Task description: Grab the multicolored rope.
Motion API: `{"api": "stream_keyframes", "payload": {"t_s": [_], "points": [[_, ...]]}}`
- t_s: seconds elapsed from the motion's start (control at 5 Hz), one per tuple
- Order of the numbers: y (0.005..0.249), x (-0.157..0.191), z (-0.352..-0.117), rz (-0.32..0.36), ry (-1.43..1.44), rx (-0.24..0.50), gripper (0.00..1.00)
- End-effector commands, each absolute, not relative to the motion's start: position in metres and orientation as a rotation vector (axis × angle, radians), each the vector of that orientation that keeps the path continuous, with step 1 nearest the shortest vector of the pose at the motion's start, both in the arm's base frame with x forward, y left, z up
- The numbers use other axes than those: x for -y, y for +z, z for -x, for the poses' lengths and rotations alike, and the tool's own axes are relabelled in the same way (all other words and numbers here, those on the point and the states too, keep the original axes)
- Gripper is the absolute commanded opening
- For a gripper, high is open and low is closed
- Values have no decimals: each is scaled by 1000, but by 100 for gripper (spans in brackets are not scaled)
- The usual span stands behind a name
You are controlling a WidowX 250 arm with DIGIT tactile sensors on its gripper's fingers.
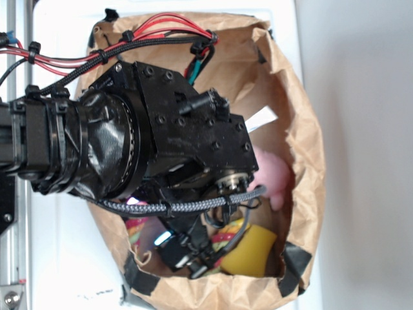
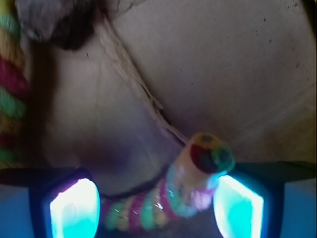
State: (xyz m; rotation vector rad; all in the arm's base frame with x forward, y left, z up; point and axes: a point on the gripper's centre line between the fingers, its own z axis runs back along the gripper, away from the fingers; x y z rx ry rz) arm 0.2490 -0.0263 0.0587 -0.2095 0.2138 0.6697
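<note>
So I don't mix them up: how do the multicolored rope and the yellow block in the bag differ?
The multicolored rope is slim, twisted, red-yellow-green; the yellow block is chunky, smooth, one color. The rope's end lies between the claw pads; the block sits apart. Both are inside the paper bag.

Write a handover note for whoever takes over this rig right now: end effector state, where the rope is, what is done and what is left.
End effector: open, lowered inside the brown paper bag, fingers on either side of the rope.
Multicolored rope: lies on the bag floor between the two glowing pads, cut end pointing up toward the right pad. Another length runs along the left edge of the wrist view. Not yet gripped or lifted.
Also in the bag: pink plush and a yellow object, both beside the arm.
Done: approach and straddling the rope.
Left: close on the rope, check the hold, lift clear.
</note>
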Motion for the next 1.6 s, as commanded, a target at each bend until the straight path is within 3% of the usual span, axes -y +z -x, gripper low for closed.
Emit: {"api": "stream_keyframes", "payload": {"t_s": [0.0,0.4,1.0,1.4], "points": [[78,28,-269,132,870,-144,100],[60,19,-268,96,851,-149,100],[39,26,-234,30,709,-164,100],[50,29,-226,63,679,-157,100]]}}
